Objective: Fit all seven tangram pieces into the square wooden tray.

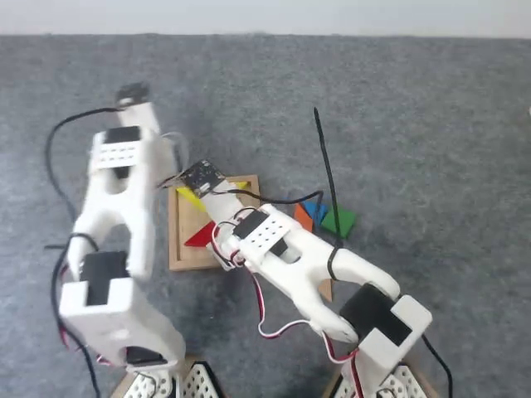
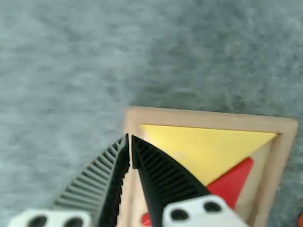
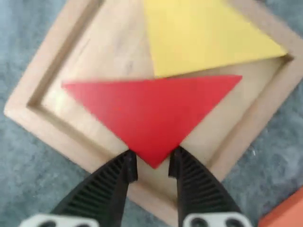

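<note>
From above, we see the square wooden tray (image 1: 177,249) on fuzzy grey carpet (image 1: 415,124), with the orange piece (image 1: 303,217) and green piece (image 1: 338,220) waiting beside it. At the left wrist, the left gripper (image 2: 129,138) hangs closed and empty over the tray's corner, by the smooth yellow triangle (image 2: 203,146). At the right wrist, the right gripper (image 3: 152,160) stands part-open astride the flat red triangle's (image 3: 151,109) tip, probably to nudge it home.

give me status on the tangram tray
Left gripper shut at tray corner. Right gripper open astride red triangle tip. Yellow triangle in tray. Green piece outside.
</note>
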